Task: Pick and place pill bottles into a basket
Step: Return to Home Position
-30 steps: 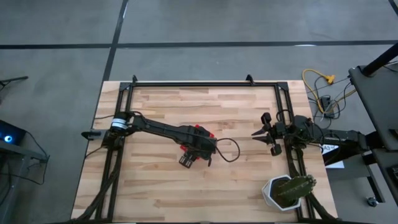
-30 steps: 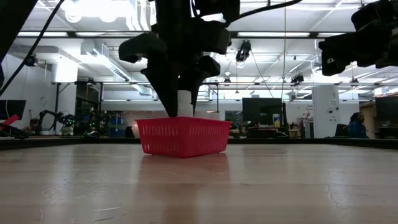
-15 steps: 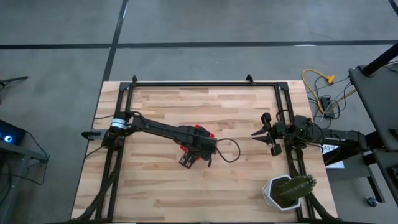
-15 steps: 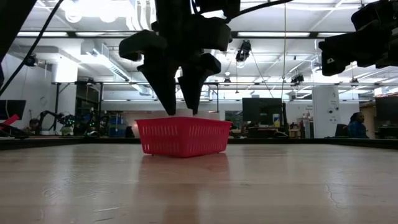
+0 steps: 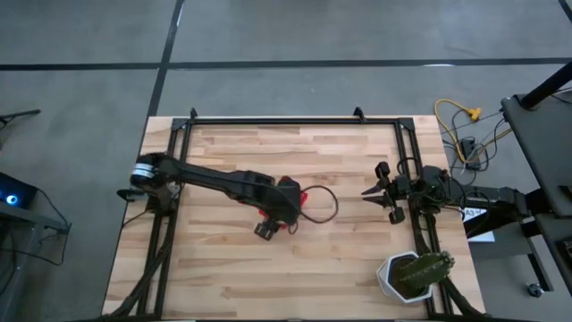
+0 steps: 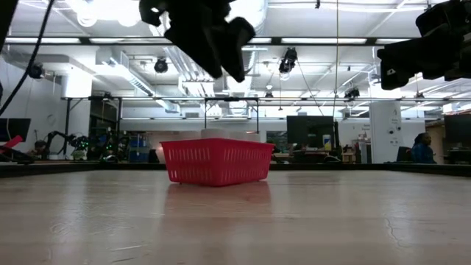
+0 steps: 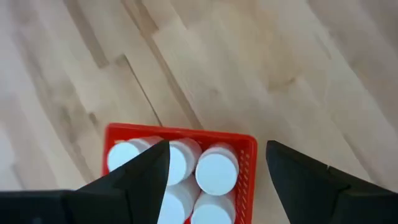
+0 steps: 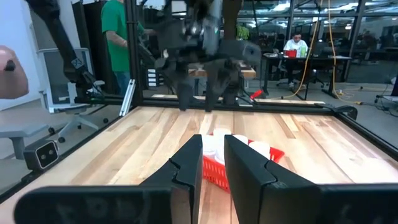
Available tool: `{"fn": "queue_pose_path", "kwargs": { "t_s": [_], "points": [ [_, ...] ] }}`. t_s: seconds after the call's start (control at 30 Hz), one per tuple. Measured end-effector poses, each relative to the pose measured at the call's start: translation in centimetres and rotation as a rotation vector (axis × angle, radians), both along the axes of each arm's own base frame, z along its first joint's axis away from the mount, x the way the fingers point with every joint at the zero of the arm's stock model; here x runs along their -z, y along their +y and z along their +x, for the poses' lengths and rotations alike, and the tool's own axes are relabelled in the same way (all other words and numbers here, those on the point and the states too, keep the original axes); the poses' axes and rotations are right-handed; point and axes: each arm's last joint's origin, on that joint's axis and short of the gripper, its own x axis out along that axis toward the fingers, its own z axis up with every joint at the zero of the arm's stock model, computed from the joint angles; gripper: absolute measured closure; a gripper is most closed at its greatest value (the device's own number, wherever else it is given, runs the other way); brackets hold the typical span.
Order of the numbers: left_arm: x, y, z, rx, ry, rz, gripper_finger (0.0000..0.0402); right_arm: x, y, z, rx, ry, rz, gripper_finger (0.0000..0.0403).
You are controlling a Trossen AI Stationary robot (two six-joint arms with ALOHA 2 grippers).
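Observation:
The red basket (image 6: 217, 162) stands on the wooden table near its middle and also shows in the high view (image 5: 305, 191). Several white pill bottles (image 7: 216, 169) stand upright in it, caps up, and also show in the right wrist view (image 8: 214, 142). My left gripper (image 6: 229, 71) hangs open and empty well above the basket, fingers pointing down, and in its wrist view (image 7: 217, 146) the basket lies between the fingers. My right gripper (image 5: 366, 192) waits at the table's right side, raised, fingers close together (image 8: 212, 143), pointing toward the basket.
A white pot with a green plant (image 5: 413, 275) stands at the table's near right corner. A black frame (image 5: 286, 120) runs along the far, left and right edges. A cable loop (image 5: 323, 204) hangs by the left wrist. People are in the room beyond the table (image 8: 118, 43).
My left gripper held a white bottle just above the basket, opened and let it go, so the bottle dropped in among the others. The gripper has then risen well above the basket, still open. The basket has stayed in place.

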Motion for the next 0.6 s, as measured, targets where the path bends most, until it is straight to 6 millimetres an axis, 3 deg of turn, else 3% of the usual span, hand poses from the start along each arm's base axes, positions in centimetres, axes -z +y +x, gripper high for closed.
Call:
{"fn": "queue_pose_path", "kwargs": {
  "t_s": [0.2,0.4,0.6],
  "points": [
    [0.2,2.2,-3.7,-0.044,-0.174,-0.018,0.0153,0.0,0.0,0.0,0.0,-0.001,0.001,0.0344],
    [2.0,5.0,-8.8,-0.16,-0.365,-0.055,0.0153,0.0,0.0,0.0,0.0,0.0,0.0,0.0344],
    [1.9,5.2,-13.9,-0.191,-0.709,-0.134,0.0153,0.0,0.0,0.0,0.0,0.0,0.001,0.0344]
  ]
}}
